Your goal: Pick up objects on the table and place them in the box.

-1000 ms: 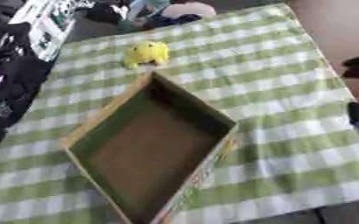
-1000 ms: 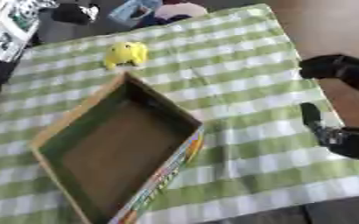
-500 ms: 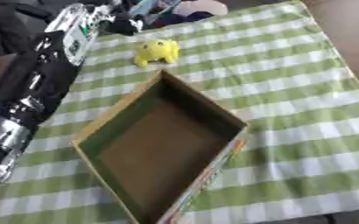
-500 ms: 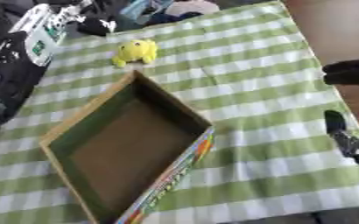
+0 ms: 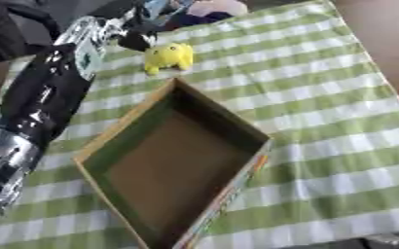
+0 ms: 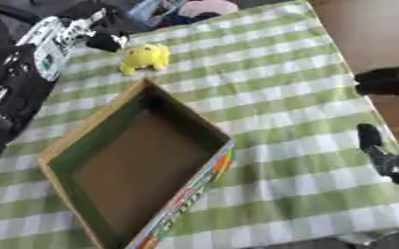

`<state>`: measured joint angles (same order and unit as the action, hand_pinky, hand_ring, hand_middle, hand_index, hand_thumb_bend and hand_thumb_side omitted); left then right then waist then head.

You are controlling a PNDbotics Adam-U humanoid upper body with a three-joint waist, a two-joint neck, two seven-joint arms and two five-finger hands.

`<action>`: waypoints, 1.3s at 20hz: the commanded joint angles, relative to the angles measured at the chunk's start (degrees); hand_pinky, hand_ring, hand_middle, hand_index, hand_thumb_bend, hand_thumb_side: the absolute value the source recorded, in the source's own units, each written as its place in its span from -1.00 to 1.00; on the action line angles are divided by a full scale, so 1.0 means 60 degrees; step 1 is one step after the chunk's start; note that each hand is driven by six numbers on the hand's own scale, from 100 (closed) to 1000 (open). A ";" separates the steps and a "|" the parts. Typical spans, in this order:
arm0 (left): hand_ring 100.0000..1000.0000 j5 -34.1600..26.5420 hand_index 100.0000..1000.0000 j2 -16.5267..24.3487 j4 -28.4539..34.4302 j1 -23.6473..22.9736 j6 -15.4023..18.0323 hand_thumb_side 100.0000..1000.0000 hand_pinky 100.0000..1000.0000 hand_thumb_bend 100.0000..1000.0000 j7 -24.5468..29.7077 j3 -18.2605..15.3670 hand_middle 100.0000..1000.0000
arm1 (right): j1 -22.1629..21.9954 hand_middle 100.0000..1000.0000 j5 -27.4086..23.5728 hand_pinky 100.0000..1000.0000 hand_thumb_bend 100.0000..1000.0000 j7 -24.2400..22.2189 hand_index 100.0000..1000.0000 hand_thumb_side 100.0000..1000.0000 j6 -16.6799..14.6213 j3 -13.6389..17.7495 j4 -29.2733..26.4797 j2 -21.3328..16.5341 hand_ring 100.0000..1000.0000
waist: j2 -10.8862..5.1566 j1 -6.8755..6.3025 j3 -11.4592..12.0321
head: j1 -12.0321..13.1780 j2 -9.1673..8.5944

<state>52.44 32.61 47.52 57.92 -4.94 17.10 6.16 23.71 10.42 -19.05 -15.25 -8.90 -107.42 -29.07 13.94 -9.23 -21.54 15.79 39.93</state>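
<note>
The yellow toy (image 5: 170, 57) sits on the checked surface (image 5: 322, 97) just beyond the far corner of the box (image 5: 173, 165), apart from it and not inside. Its body lies roughly crosswise, a little wider than deep, with small legs pointing toward the box.

The left hand (image 6: 107, 40) has its arm stretched along the box's left side, and its dark fingers end just to the left of the toy, slightly farther from the box than the toy is. So the toy lies to the right of those fingers and a touch nearer the box. Whether the fingers are apart or together I cannot tell; they read only as a dark blurred mass, and I cannot say whether they touch the toy.

The right hand (image 6: 389, 121) shows at the right edge, well away from the box and farther still from the toy, with open checked cloth lying between. Its fingers look relaxed, holding nothing.

The left hand is plainly the nearer one, so the pick likely falls to it: a short sideways close toward the toy, then a carry back over the far rim. The box looks empty, so the task seems barely begun.

Beyond the toy, some pink and blue items (image 5: 205, 9) lie at the far edge.
</note>
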 commanded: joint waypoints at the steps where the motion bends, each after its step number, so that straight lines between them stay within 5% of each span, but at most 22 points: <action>1: 0.44 0.0220 0.74 0.0124 -0.0147 0.0272 -0.0089 -0.20 0.52 -0.94 -0.0106 -0.0198 0.39 | 0.0145 0.60 -0.0093 0.65 -1.00 -0.0044 0.60 -1.00 -0.0014 0.0006 -0.0186 -0.0142 0.55 | -0.0131 0.0060 -0.0035 | -0.0066 -0.0135; 11: 0.48 0.0400 0.78 0.0058 -0.0449 0.0244 -0.0027 -0.31 0.54 -0.86 -0.0229 -0.0294 0.44 | 0.0201 0.60 -0.0124 0.65 -1.00 -0.0096 0.60 -1.00 -0.0008 -0.0026 -0.0178 -0.0117 0.55 | -0.0043 -0.0010 -0.0151 | -0.0148 -0.0248; 26: 0.60 0.0176 0.86 0.0312 0.0089 0.0346 0.0640 -0.27 0.65 -0.58 0.1601 -0.0249 0.57 | 0.0182 0.60 -0.0129 0.65 -1.00 -0.0108 0.60 -1.00 -0.0004 -0.0026 -0.0157 -0.0124 0.55 | -0.0025 -0.0022 -0.0238 | -0.0202 -0.0276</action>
<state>53.88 31.94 46.58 58.53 -1.41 25.84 5.05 24.19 10.08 -19.62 -15.16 -9.22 -107.42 -29.05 14.79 -9.79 -22.94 14.62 38.72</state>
